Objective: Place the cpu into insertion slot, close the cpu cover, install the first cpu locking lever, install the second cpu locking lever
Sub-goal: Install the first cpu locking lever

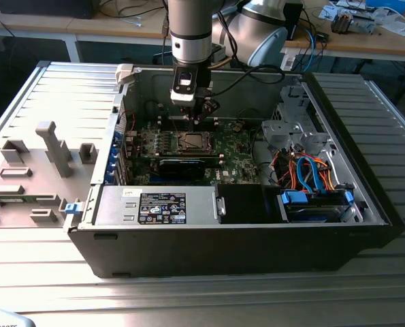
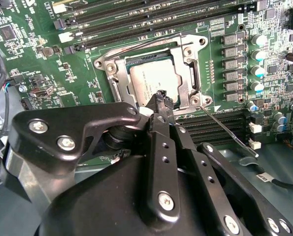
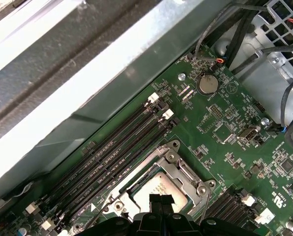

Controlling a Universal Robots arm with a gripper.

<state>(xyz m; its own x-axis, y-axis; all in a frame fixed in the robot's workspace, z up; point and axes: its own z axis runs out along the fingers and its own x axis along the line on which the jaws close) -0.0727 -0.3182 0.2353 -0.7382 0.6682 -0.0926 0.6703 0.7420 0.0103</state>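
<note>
We see the gripper (image 2: 162,98), fingers pressed together, apparently touching the cpu cover (image 2: 191,73) closed over the cpu (image 2: 148,78).

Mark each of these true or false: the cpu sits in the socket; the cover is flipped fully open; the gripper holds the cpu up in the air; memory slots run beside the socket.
1. The cpu sits in the insertion slot. True.
2. The cpu cover is flipped fully open. False: it lies down around the chip.
3. The gripper holds the cpu in the air. False: its fingertips are low over the seated chip.
4. Memory slots run beside the socket. True.
</note>
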